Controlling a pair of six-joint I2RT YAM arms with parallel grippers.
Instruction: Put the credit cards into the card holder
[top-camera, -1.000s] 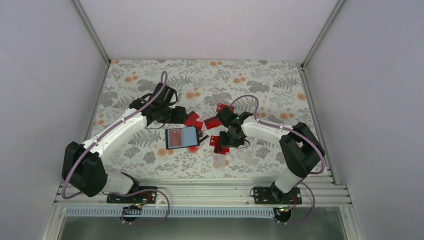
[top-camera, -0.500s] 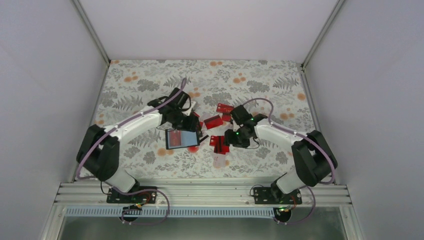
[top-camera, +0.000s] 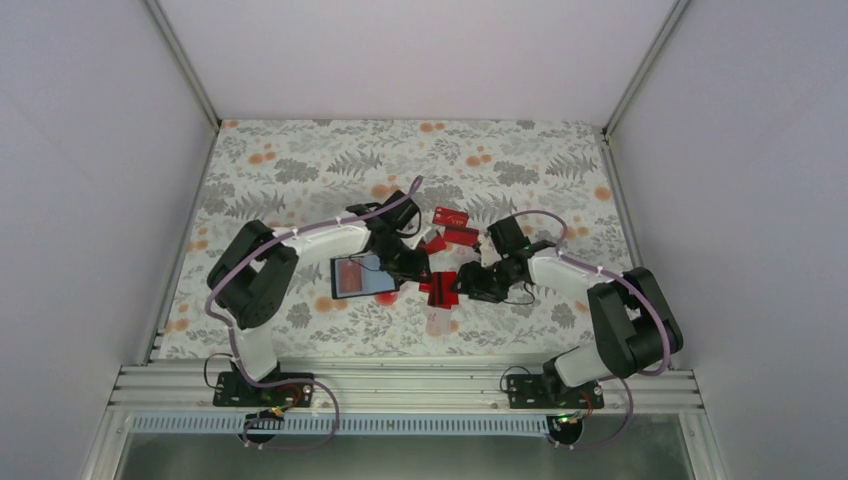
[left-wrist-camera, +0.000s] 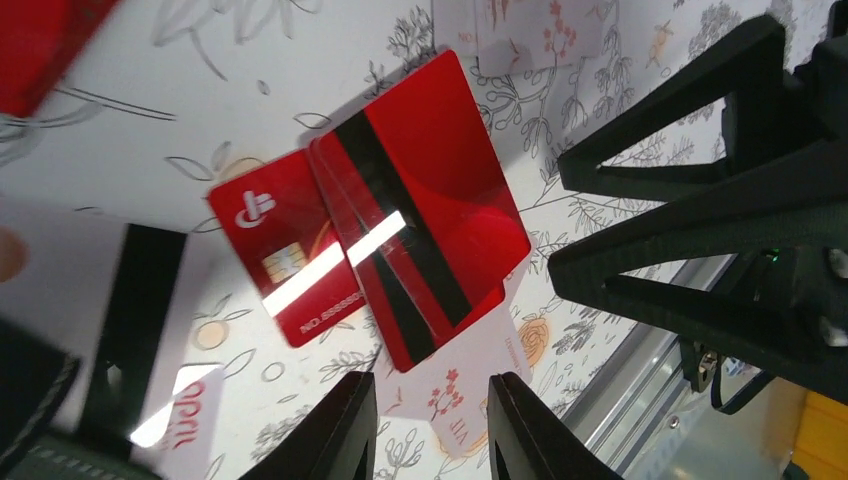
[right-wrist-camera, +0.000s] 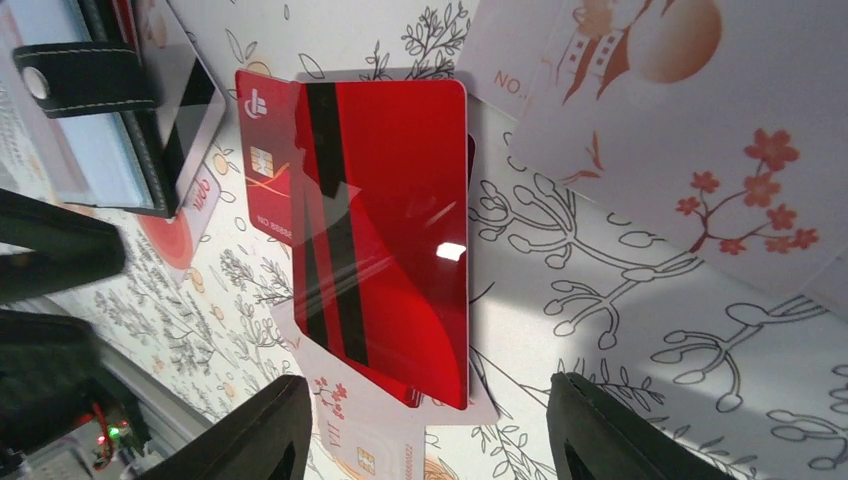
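Right end effector (right-wrist-camera: 425, 392) over floral tablecloth (top-camera: 300, 160), pale walls (top-camera: 420, 60)

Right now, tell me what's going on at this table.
Two robot arms are set on putting red credit cards into a black card holder. The left gripper and right gripper both hover over a small overlapping stack of those cards, with jaws apart and nothing held. The stack lies on the table just beside the holder. A few more cards lie farther back.
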